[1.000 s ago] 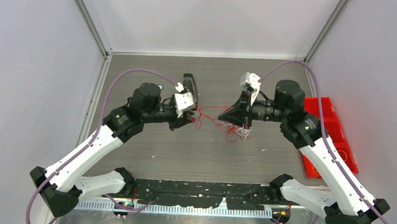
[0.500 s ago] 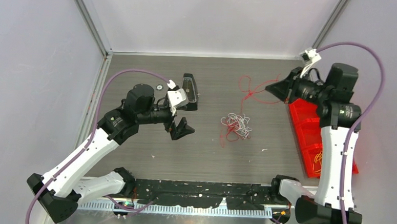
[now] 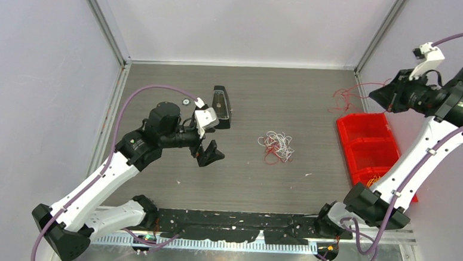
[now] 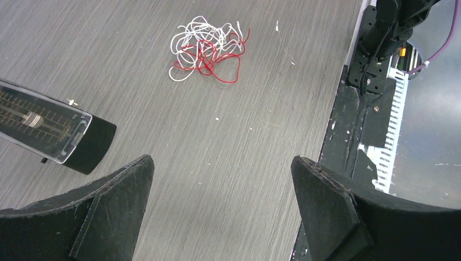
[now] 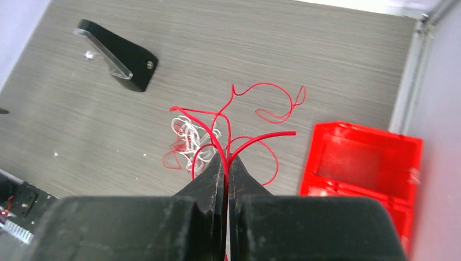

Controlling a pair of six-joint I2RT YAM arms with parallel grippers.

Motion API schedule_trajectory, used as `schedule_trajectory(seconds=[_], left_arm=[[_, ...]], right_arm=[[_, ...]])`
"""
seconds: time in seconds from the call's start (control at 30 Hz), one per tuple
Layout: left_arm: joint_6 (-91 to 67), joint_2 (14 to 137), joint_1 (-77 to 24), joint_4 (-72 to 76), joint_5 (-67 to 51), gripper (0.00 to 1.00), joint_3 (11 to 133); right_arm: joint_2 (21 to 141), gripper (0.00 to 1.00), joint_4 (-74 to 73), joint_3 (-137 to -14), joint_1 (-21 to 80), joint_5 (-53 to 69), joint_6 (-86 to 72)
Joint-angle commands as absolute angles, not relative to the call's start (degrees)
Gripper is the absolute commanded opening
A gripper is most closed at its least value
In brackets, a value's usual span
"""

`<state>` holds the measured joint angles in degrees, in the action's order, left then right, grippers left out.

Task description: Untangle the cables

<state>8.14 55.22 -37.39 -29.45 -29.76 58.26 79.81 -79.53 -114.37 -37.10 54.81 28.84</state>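
Overhead and both wrist cameras share the tangle (image 3: pixel 276 146)

- Tangle (image 4: pixel 204 46): white and red strands are mixed.
- Single cable (image 5: pixel 272 134): coloured red throughout.
- Bin (image 3: pixel 364 128): coloured bright red.
- Table (image 3: pixel 244 179): grey, streaked with fine grain.
- Case (image 3: pixel 221 106): black, fronted by a clear panel.

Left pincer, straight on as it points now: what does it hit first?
Left pincer probably points to the red bin first, passing over the red-white cable tangle; depth unclear.

Grey wood-grain table (image 3: pixel 177 86), red compartment bin (image 3: pixel 367 128) at its right edge, black clear-faced device (image 3: pixel 221 105) lying flat
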Motion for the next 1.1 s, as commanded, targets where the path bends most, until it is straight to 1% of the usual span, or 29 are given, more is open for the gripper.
schedule_trajectory(seconds=[0.0, 0.07, 0.4, 0.6, 0.8, 1.07], left_arm=[[8.7, 54.3, -37.2, -28.1, -30.1, 1.0, 58.2], [8.7, 54.4, -37.2, -28.2, -30.1, 1.0, 58.4], [8.3, 55.2, -37.2, -28.0, -31.4, 1.0, 58.5], [8.3, 55.8, -37.2, -27.8, -31.8, 1.0, 58.9], [8.4, 56.7, -37.2, -27.9, -31.9, 1.0, 59.2], [8.7, 57.5, -37.2, -28.4, -31.9, 1.0, 59.9]], right_arm=[[82.0, 0.05, -88.9, -122.6, -41.6, 52.2, 36.1], [82.1, 0.05, -89.0, -123.8, -43.3, 49.9, 38.0], [79.2, 0.05, -89.1, -121.1, -47.4, 35.4, 49.1], [79.9, 0.05, -89.0, -120.6, -51.0, 31.6, 52.8], [81.9, 0.05, -88.3, -119.7, -52.5, 29.2, 54.9], [81.9, 0.05, -80.5, -113.9, -53.8, 25.6, 57.3]])
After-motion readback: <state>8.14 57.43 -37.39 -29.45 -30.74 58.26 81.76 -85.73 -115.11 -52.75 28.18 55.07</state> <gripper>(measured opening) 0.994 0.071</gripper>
